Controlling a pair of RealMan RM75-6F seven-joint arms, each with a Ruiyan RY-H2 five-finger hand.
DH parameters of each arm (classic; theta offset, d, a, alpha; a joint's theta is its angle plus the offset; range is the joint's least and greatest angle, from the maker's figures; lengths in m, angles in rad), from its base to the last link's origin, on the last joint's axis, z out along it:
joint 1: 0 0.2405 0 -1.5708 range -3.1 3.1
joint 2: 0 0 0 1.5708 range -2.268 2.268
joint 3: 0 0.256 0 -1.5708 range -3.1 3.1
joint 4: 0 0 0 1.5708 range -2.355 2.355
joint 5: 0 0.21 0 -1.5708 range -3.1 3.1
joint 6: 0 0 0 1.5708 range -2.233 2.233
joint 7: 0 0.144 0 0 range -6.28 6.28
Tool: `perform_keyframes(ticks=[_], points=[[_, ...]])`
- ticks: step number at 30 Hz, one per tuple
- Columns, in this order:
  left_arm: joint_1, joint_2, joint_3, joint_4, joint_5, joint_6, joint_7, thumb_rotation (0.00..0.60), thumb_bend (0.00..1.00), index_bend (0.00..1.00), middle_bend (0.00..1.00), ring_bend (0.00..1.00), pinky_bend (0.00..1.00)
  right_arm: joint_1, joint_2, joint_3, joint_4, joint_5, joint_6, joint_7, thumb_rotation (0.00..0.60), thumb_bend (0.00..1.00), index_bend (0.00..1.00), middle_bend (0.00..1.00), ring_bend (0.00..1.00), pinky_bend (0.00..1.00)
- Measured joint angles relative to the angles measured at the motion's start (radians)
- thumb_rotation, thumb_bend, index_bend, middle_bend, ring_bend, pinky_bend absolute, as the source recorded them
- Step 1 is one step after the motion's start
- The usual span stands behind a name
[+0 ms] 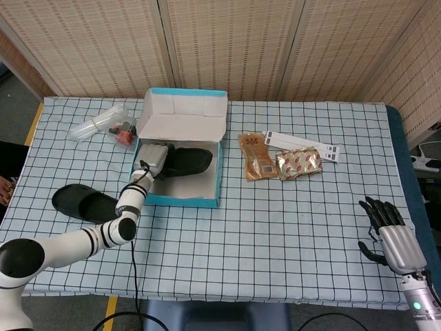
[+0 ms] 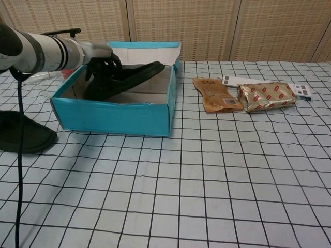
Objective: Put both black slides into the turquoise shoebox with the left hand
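While chest view hides it, right hand (image 1: pixel 393 238) hangs empty.

This looks like a robot test room or lab rather than a home: the counter (image 1: pixel 275 227) wears a blue-and-white grid cloth and stands against woven folding screens (image 1: pixel 227 41). A black cable (image 1: pixel 134 289) trails off the front edge, and assorted snack packets (image 1: pixel 298 164) lie like staged props
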Motion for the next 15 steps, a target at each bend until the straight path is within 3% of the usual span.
perform_keyframes(ticks=[8,15], points=[[-0.009,-0.090,0.005,0.099,-0.057,0.030,0.094,0.600,0.38,0.52,0.68,0.64,0.63,0.004,0.005,-0.006,0.000,-0.007,-0.007,0.012,0.600,0.23,0.00,0.00,0.00,0.00],[0.001,-0.145,-0.001,0.152,-0.030,0.029,0.127,0.600,0.38,0.40,0.62,0.61,0.54,0.004,0.006,-0.008,0.000,-0.008,-0.009,0.012,0.600,0.23,0.00,0.00,0.00,0.00]])
